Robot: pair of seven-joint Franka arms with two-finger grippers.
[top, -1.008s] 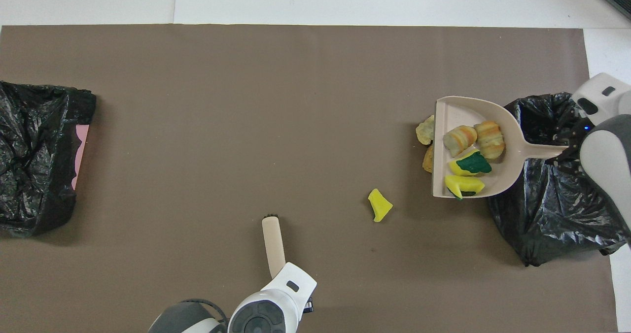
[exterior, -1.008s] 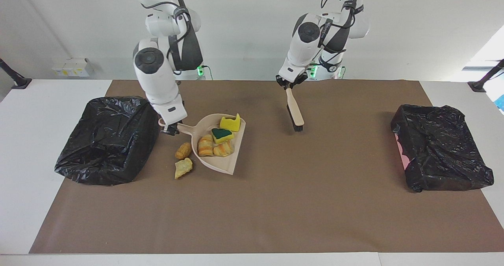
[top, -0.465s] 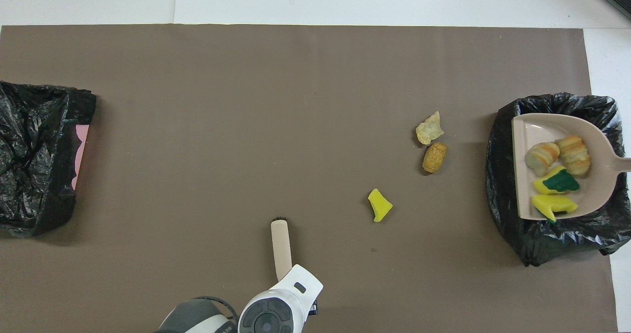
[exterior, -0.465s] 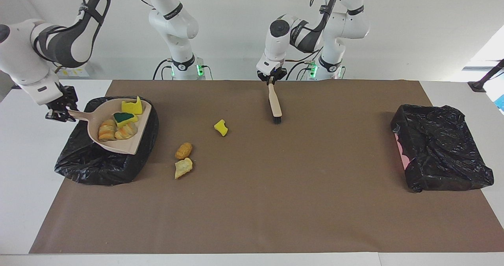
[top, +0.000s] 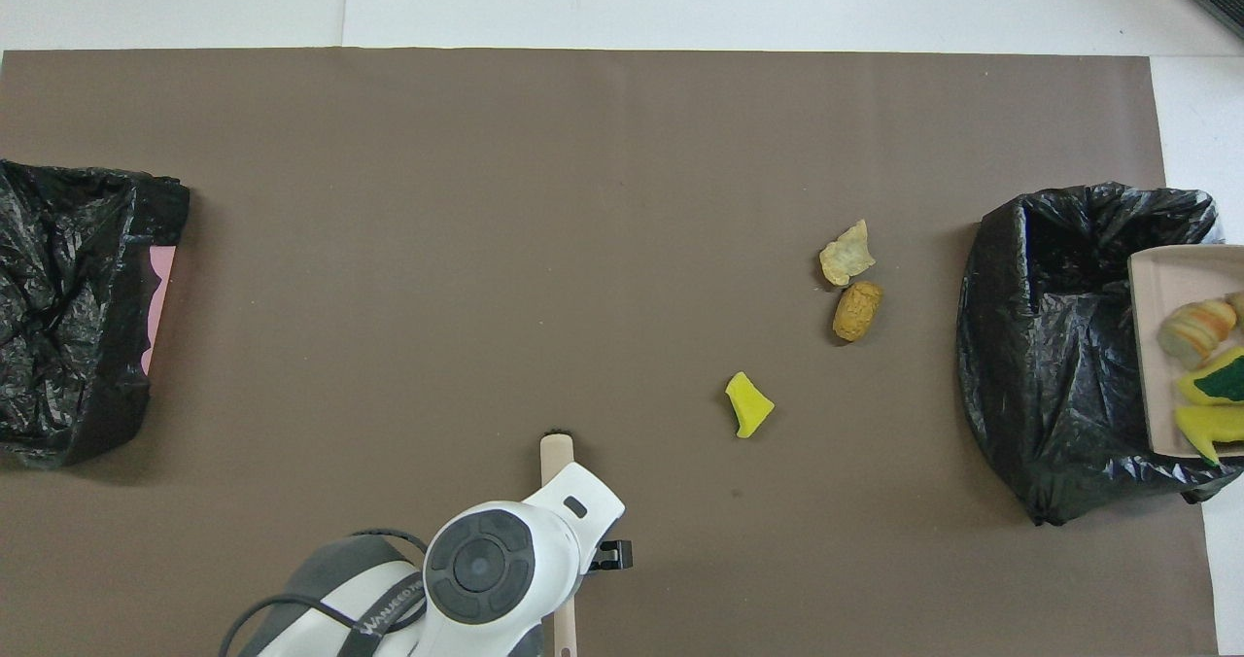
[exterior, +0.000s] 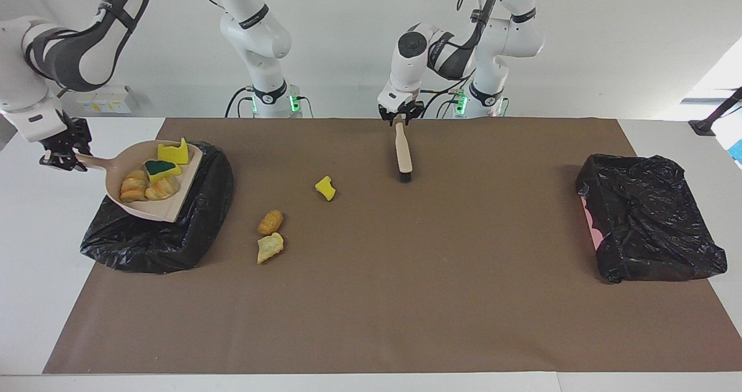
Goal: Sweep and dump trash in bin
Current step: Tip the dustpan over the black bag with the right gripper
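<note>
My right gripper is shut on the handle of the beige dustpan, which hangs tilted over the black-bagged bin at the right arm's end of the table. Several trash scraps lie in the pan; its open edge shows over the bin. Three scraps lie on the brown mat: a yellow sponge piece, a tan-orange lump and a pale scrap. My left gripper is at the handle end of the beige brush, whose bristles rest on the mat.
A second black-bagged bin stands at the left arm's end of the table. The left arm's wrist covers most of the brush handle in the overhead view. The brown mat covers most of the table.
My right gripper has lifted the loaded dustpan off the mat and carried it over the bin, then farther toward the table's end. The left arm has opened its gripper at the brush handle.
</note>
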